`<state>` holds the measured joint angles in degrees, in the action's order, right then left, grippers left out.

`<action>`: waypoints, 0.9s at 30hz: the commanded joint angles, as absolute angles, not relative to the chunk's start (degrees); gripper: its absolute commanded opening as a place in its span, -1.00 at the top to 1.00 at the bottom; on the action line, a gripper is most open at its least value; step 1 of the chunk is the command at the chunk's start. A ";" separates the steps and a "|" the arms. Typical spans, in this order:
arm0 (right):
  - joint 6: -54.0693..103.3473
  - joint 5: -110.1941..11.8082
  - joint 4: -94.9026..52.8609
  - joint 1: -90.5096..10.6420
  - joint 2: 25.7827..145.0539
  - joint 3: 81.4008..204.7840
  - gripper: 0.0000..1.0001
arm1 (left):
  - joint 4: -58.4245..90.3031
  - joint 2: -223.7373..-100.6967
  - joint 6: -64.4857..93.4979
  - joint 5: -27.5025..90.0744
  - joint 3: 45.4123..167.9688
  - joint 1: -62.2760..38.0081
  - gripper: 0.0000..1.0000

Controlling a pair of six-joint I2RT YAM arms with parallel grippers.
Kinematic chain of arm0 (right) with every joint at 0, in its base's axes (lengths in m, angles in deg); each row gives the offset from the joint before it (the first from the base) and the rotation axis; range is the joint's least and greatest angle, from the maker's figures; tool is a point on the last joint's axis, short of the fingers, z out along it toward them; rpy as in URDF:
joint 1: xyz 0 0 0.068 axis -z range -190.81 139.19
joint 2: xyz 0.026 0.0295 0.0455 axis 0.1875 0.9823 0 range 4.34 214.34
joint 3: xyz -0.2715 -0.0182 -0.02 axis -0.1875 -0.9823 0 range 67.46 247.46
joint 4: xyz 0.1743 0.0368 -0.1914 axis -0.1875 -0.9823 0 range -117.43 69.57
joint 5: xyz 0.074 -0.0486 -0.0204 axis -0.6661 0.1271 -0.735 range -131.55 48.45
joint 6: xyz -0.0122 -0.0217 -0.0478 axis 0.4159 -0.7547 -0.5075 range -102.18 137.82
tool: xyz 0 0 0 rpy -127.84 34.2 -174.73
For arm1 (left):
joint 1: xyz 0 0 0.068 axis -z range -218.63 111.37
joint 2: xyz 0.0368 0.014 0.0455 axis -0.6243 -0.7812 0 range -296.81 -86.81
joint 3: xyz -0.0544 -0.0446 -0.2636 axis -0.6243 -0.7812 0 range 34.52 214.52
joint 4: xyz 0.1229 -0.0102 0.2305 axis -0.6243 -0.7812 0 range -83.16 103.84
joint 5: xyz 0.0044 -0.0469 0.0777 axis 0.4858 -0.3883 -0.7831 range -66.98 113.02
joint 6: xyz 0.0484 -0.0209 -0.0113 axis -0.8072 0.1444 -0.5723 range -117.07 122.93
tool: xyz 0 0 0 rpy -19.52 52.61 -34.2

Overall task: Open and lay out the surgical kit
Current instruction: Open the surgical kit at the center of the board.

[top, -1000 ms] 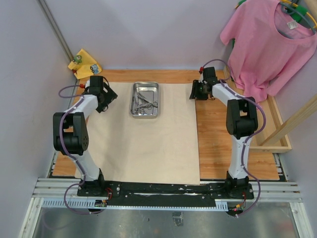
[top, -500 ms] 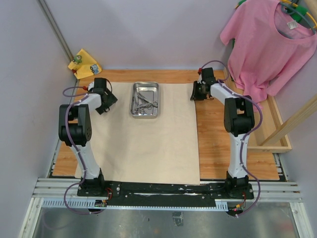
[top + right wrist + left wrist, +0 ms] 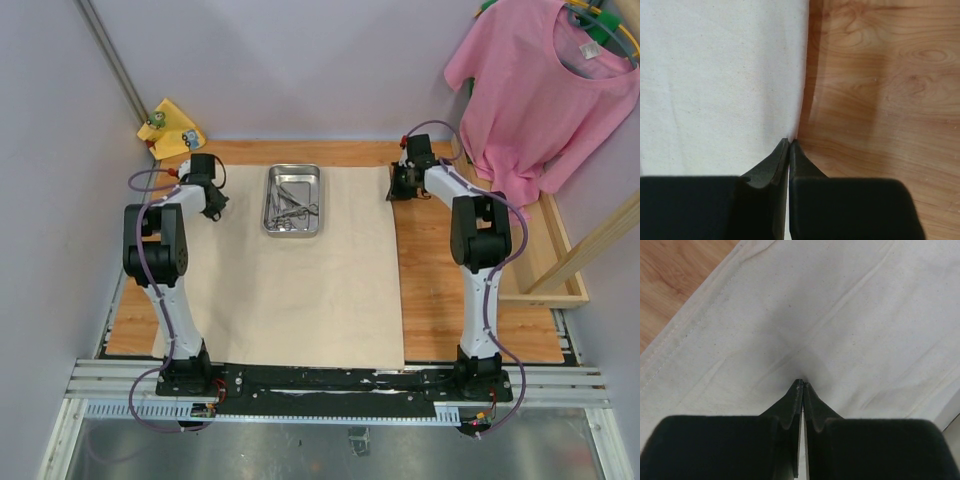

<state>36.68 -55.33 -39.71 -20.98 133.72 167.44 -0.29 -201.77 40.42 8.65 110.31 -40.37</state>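
The beige cloth wrap (image 3: 290,300) lies spread flat over the wooden table. On its far middle stands the steel tray (image 3: 267,205) with forceps and tweezers (image 3: 290,208) heaped inside. My left gripper (image 3: 213,205) is down on the cloth's far left part. In the left wrist view it (image 3: 801,385) is shut, and a small pucker of cloth (image 3: 840,305) is pinched at its tips. My right gripper (image 3: 392,185) is at the cloth's far right edge. In the right wrist view it (image 3: 789,142) is shut on that hem (image 3: 800,100), with bare wood (image 3: 880,75) beside it.
A pink T-shirt (image 3: 540,90) hangs at the back right over a wooden frame (image 3: 560,250). A small yellow cloth (image 3: 172,125) sits in the back left corner. Bare wood (image 3: 670,270) borders the cloth on the left.
Both grippers went from open to shut on the cloth. The left arm's elbow shifted a little to the right and its gripper settled down onto the cloth. The right gripper stayed at the edge.
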 commanded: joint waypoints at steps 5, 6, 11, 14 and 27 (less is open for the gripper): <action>38.55 -53.90 -40.52 -19.00 138.43 173.41 0.99 | -1.19 -207.89 39.79 10.63 113.64 -40.30 0.91; 38.71 -53.72 -40.47 -18.82 138.76 173.78 0.99 | -1.15 -208.26 39.83 10.75 114.07 -40.30 0.91; 39.45 -53.62 -40.68 -17.91 140.90 176.40 0.99 | -0.48 -210.30 39.76 12.07 116.43 -40.30 0.94; 40.09 -53.40 -40.86 -17.30 141.87 177.26 0.99 | 0.03 -211.35 39.50 13.75 118.00 -40.22 0.96; 40.53 -55.25 -40.71 -15.65 144.64 181.40 0.99 | 0.26 -210.97 39.46 15.03 119.91 -39.25 0.93</action>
<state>40.76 -56.58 -39.80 -17.40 142.18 179.95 2.11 -210.44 40.18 13.53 121.89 -39.87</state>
